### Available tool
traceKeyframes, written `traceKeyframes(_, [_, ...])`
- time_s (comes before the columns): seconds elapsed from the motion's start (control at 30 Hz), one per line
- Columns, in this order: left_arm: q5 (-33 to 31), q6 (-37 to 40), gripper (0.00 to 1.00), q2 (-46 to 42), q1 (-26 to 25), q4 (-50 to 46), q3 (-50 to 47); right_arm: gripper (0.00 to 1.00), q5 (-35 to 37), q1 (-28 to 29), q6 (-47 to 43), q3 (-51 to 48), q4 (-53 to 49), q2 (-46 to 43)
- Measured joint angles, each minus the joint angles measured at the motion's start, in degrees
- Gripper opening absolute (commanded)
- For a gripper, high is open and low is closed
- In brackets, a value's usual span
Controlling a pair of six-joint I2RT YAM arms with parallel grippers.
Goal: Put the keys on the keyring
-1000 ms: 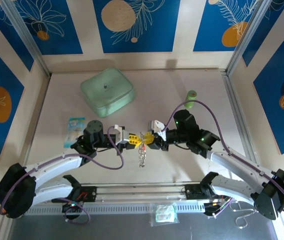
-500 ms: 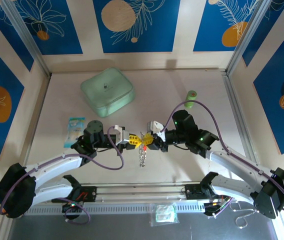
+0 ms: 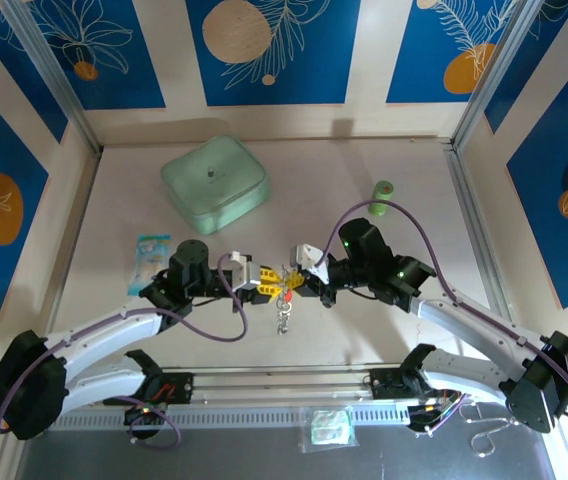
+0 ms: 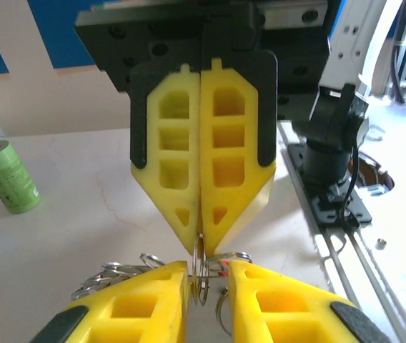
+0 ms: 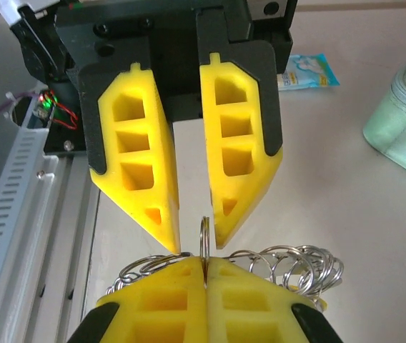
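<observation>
Keyring point(image 5: 204, 239): hanging well above the table, well apart from the green case point(image 3: 214, 180), on its arm-base side.
Right gripper point(image 5: 204, 261): pinching the ring, jaws fully closed.
Left gripper point(image 5: 194, 246): standing slightly parted around it, gripping nothing.
Step likely calling for a steady, edge-on ring.

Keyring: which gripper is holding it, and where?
The right gripper pinches the keyring by the edge of its ring; the left gripper stands open around it.

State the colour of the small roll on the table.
The roll is light green, clearest in the left wrist view.
</observation>
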Motion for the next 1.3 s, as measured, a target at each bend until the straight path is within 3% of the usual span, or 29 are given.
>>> traceKeyframes(0.3, [-1.77,6.97,0.11,0.39,-0.13,-12.72,4.98,0.0,2.78,2.16,-4.74,5.62,-7.39,3.85])
traceKeyframes(0.4, [-1.97,7.54,0.01,0.57,-0.22,-14.69,5.09,0.0,4.76,3.32,-6.27,7.65,-9.92,5.84])
traceKeyframes(0.53, [-2.36,8.37,0.0,0.57,-0.22,-16.11,5.09,0.0,5.95,4.02,-7.45,9.09,-11.96,7.41])
traceKeyframes(0.63, [-2.36,8.33,0.0,0.5,-0.22,-15.69,5.09,0.21,5.66,3.67,-6.99,8.76,-11.26,7.02])
traceKeyframes(0.77, [-2.29,7.04,0.0,0.02,-0.22,-12.33,4.02,0.24,3.28,2.05,-4.66,5.49,-5.97,3.8])
traceKeyframes(1.03, [-1.73,4.22,0.0,-0.52,-0.22,-6.67,1.55,0.19,1.55,1.38,-0.31,-0.11,1.01,1.99])
traceKeyframes(1.2, [-1.73,3.72,0.0,-0.52,-0.2,-5.35,1.27,0.01,1.25,1.38,0.76,-0.55,1.97,1.73])
traceKeyframes(1.27, [-1.75,3.32,0.0,-0.52,-0.2,-5.03,1.18,0.0,1.05,1.16,0.9,-0.63,2.01,1.66])
traceKeyframes(1.3, [-1.73,3.08,0.06,-0.52,-0.2,-5.03,1.16,0.0,0.9,1.09,0.94,-0.66,1.99,1.66])
